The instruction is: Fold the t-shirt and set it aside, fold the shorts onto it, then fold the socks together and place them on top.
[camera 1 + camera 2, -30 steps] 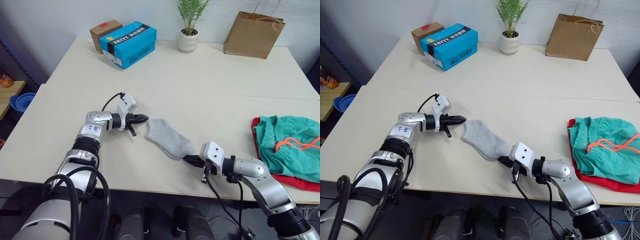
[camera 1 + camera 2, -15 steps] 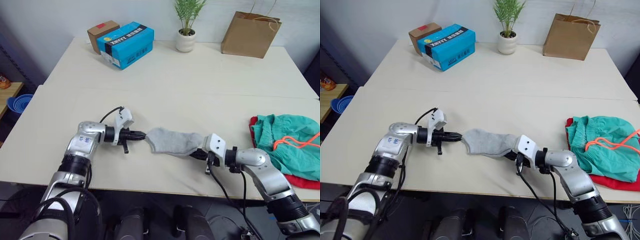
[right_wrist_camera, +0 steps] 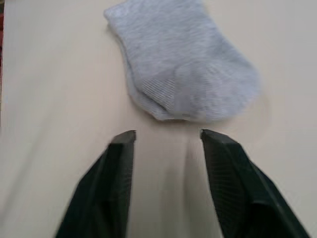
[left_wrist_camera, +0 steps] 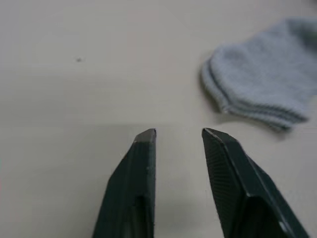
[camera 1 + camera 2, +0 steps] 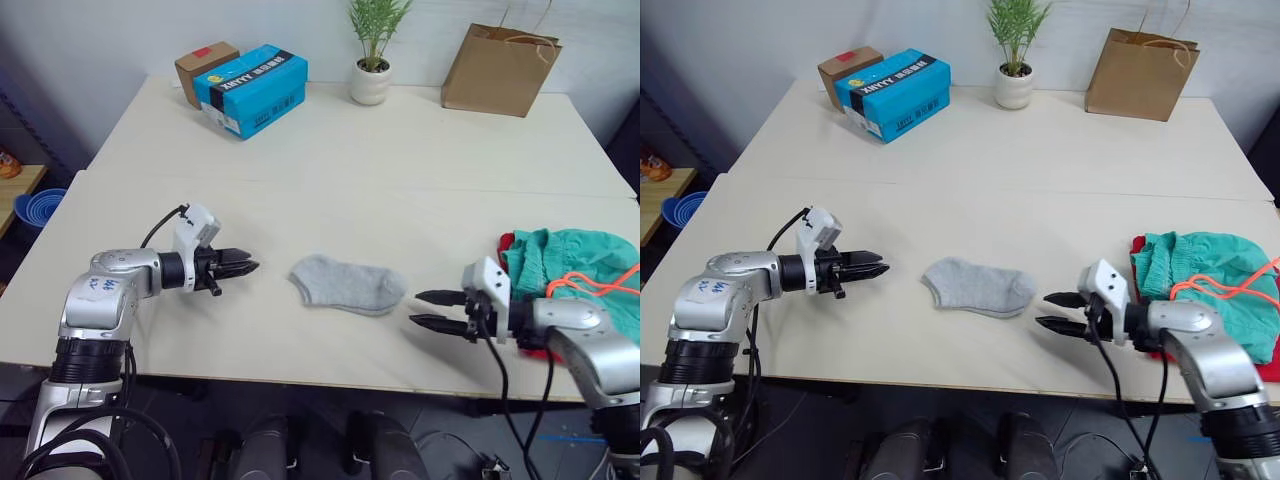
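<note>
Socks (image 5: 348,284) are lying flat on the table (image 5: 400,160), centre of the head frames, nothing touching them. In the head views they are reading as one grey piece; the left wrist view is showing stacked ribbed cuff edges at the open end (image 4: 257,111), the right wrist view is showing the rounded end (image 3: 183,84).

Left pincer (image 5: 242,266) is sitting at left-centre of the frame, pointing at the socks with bare table between. Fingers (image 4: 141,163) are standing apart with a gap, holding nothing.

Right pincer (image 5: 434,310) is sitting at lower right of centre, pointing at the other end of the socks, just short of them. Fingers (image 3: 119,168) are partly open, empty.

Shorts (image 5: 585,275) are lying bunched at the right edge of the frame, orange drawstring (image 5: 590,287) showing on top. T-shirt (image 5: 525,345) is sitting under the shorts, red edge peeking out along the left and bottom.

Upper frame, far side of the table: blue box (image 5: 252,88) with a brown box (image 5: 208,66) touching behind it, potted plant (image 5: 374,50), paper bag (image 5: 500,68).
</note>
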Controlling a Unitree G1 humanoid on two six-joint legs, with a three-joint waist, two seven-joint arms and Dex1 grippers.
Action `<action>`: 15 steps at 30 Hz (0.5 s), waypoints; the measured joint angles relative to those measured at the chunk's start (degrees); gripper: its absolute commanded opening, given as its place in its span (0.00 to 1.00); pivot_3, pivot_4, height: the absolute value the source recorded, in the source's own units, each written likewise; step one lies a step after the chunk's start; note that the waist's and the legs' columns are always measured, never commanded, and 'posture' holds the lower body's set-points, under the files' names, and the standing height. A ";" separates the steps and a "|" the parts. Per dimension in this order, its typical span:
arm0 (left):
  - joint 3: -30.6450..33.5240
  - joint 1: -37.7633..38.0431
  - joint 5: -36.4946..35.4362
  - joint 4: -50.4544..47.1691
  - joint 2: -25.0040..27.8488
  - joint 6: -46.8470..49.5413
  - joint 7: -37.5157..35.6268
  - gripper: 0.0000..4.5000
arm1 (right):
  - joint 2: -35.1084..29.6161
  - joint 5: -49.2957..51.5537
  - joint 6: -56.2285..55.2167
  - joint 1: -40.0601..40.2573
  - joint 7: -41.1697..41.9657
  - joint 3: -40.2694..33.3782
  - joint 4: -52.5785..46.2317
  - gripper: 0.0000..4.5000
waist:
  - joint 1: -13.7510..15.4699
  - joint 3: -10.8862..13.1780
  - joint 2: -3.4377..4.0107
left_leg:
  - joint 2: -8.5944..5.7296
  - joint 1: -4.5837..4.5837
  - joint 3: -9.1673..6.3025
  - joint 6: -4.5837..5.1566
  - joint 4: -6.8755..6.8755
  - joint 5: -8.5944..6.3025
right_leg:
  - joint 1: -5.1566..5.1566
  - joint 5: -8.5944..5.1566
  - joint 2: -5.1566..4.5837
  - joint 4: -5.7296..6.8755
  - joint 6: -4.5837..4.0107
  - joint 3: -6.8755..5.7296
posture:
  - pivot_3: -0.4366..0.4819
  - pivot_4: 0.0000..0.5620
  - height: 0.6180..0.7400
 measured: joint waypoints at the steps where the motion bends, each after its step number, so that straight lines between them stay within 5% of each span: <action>1: -0.38 -0.46 -0.46 0.04 -0.01 0.71 0.00 0.62 | -0.29 1.32 3.10 -0.73 -0.36 -0.15 -0.12 0.81 | 0.02 0.00 0.00 | 0.00 -0.01 0.00 -0.01 0.00 0.00 | -0.01 0.00 0.00 -0.01 0.00 0.00 | 0.48 0.27 1.00; 5: -3.07 -2.51 -0.34 0.82 -1.77 -0.55 0.88 0.89 | 1.15 4.71 10.86 -4.63 -3.18 -0.32 0.08 0.82 | 0.09 0.00 0.00 | 0.00 -0.03 0.01 -0.03 0.00 0.01 | -0.02 0.00 0.00 -0.02 0.00 0.00 | 0.48 0.27 1.00; 15: -10.83 -1.49 2.95 0.85 -4.78 -13.39 0.03 0.89 | 5.09 3.33 13.91 -9.11 -9.37 0.94 0.40 0.82 | 0.07 0.00 0.00 | -0.01 -0.08 0.14 -0.06 -0.09 0.02 | -0.13 0.00 0.03 -0.06 0.00 0.01 | 0.48 0.27 1.00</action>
